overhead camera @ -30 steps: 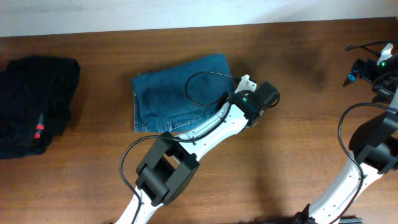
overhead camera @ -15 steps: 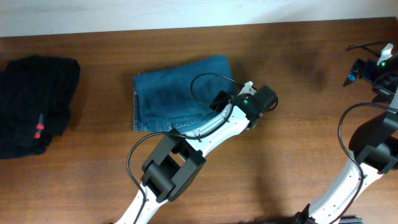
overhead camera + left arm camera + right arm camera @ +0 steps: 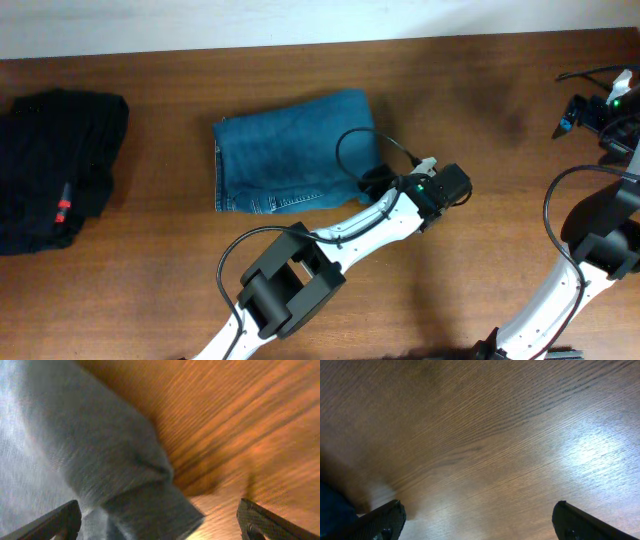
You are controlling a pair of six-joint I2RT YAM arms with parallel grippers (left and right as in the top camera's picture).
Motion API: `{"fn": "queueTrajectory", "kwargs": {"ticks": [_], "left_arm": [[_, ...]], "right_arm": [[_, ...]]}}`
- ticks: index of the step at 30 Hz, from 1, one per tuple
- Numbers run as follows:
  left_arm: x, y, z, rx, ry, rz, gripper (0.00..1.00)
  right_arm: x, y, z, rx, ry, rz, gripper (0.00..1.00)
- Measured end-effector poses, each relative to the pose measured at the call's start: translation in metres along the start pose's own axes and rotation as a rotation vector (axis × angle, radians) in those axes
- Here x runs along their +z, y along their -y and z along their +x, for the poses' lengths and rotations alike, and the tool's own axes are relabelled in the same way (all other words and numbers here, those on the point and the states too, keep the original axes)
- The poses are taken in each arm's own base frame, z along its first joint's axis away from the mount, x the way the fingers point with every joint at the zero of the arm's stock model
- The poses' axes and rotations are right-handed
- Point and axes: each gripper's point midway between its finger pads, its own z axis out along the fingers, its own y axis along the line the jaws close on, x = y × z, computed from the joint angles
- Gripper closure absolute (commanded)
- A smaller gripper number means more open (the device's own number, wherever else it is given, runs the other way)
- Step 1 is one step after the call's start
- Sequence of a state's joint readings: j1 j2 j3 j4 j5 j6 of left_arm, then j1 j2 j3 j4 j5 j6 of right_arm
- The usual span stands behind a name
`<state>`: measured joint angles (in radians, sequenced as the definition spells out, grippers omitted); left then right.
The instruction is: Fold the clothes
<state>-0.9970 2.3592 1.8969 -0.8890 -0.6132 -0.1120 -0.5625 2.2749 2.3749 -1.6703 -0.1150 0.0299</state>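
The clothes, a pair of blue denim jeans [image 3: 285, 150], lie folded into a flat rectangle on the wooden table. My left gripper [image 3: 378, 180] sits at the fold's right front corner, open and holding nothing. In the left wrist view a thick folded corner of denim [image 3: 125, 470] lies between the wide-apart fingers [image 3: 57, 521], whose gripper [image 3: 160, 527] is open. My right gripper [image 3: 577, 112] hovers at the far right of the table, away from the jeans. Seen from the right wrist, that gripper [image 3: 480, 525] is open over bare wood.
A black garment [image 3: 55, 160] with a small red tag [image 3: 62, 210] is bunched at the table's left edge. The table's back edge [image 3: 320, 42] meets a white wall. The left arm [image 3: 300, 270] reaches across the table's front middle.
My left gripper has opened and let go of the jeans, then drawn back right and toward the front. The denim's right edge now lies flat. The right arm is unmoved.
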Motion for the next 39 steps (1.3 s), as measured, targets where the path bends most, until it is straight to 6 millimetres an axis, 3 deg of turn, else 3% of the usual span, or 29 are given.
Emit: {"fn": "queueTrajectory", "kwargs": {"ticks": [5, 11, 29, 32, 35, 39], "left_arm": [[0.014, -0.014, 0.007, -0.115, -0.034, -0.047, 0.01], [0.025, -0.023, -0.006, -0.218, 0.010, -0.076, 0.01], [0.047, -0.057, -0.006, -0.282, 0.013, -0.234, 0.05], [0.050, -0.056, -0.006, -0.289, 0.011, -0.235, 0.24], [0.055, -0.053, -0.002, -0.280, -0.004, -0.231, 0.64], [0.065, -0.054, 0.005, -0.257, -0.030, -0.252, 0.84]], "right_arm": [[0.000, 0.000, 0.000, 0.000, 0.000, 0.000, 0.01], [0.000, 0.000, 0.000, 0.000, 0.000, 0.000, 0.01], [0.000, 0.000, 0.000, 0.000, 0.000, 0.000, 0.01], [0.000, 0.000, 0.000, 0.000, 0.000, 0.000, 0.01], [0.000, 0.000, 0.000, 0.000, 0.000, 0.000, 0.01], [0.000, 0.000, 0.000, 0.000, 0.000, 0.000, 0.01]]}}
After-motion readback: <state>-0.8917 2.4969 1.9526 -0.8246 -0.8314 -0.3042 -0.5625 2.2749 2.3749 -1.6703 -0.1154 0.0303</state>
